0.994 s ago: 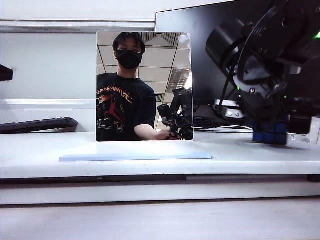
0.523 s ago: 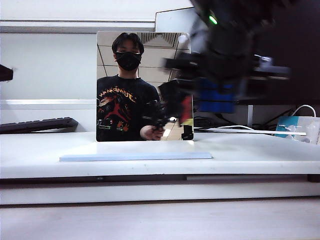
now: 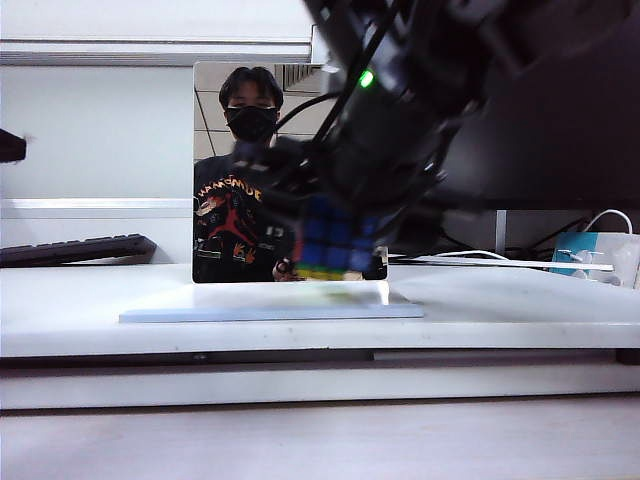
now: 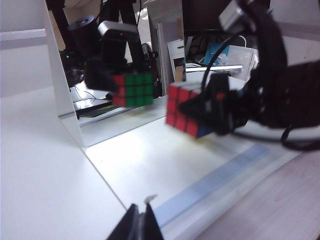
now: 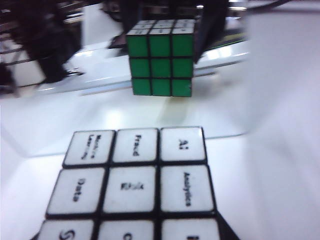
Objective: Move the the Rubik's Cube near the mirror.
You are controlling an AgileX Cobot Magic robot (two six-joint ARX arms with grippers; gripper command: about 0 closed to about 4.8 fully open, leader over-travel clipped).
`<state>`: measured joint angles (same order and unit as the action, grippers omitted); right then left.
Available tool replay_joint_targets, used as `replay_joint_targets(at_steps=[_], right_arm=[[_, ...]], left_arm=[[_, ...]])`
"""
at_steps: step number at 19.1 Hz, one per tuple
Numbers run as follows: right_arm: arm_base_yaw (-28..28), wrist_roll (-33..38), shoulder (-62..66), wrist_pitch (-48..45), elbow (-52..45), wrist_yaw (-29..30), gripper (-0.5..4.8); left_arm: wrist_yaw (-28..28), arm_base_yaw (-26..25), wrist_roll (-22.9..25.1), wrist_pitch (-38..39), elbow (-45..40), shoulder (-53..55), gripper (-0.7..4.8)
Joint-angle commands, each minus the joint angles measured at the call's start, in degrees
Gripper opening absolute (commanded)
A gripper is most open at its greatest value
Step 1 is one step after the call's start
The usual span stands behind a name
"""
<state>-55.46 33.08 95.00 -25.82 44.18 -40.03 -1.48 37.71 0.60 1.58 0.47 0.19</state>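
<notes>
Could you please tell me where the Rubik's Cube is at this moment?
In the exterior view the Rubik's Cube hangs mid-frame in the right gripper, above the mirror's pale-blue base.

We see the black right gripper (image 3: pixel 335 240) holding the small blue-faced Rubik's Cube (image 3: pixel 332 246) in the air just above the pale-blue base, right before the large square frameless mirror (image 3: pixel 240 170); the picture is blurred there.
</notes>
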Motion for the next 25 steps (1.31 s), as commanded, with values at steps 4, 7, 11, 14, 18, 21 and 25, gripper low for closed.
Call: replay_joint_targets(at_steps=[4, 7, 11, 14, 18, 21, 25], right_arm=[[-2.23, -3.23, 4.35, 2.97, 7.72, -0.68, 1.70], [-3.67, -3.10, 5.07, 8.13, 9.57, -6.75, 1.69], [-3.72, -3.08, 6.27, 8.00, 9.60, -2.89, 1.70], [-3.72, -3.08, 6.54, 7.76, 9.60, -2.73, 2.30], [-3.45, -3.13, 6.54, 7.78, 9.60, -3.87, 3.34], [-3.65, -3.13, 6.51, 7.82, 9.60, -3.74, 3.40], [-4.48, -3.19, 5.86, 7.58, 9.62, -5.88, 4.24]], left_arm=[[0.22, 0.07, 0.24, -0.35, 0.07, 0.02, 0.22], [0.22, 0.07, 0.24, -0.35, 0.07, 0.02, 0.22], [0.22, 0.07, 0.24, -0.35, 0.07, 0.02, 0.22], [0.22, 0.07, 0.24, -0.35, 0.07, 0.02, 0.22], [0.22, 0.07, 0.24, -0.35, 0.07, 0.02, 0.22], [0.22, 0.07, 0.24, -0.35, 0.07, 0.02, 0.22], [0.22, 0.07, 0.24, -0.35, 0.07, 0.02, 0.22]])
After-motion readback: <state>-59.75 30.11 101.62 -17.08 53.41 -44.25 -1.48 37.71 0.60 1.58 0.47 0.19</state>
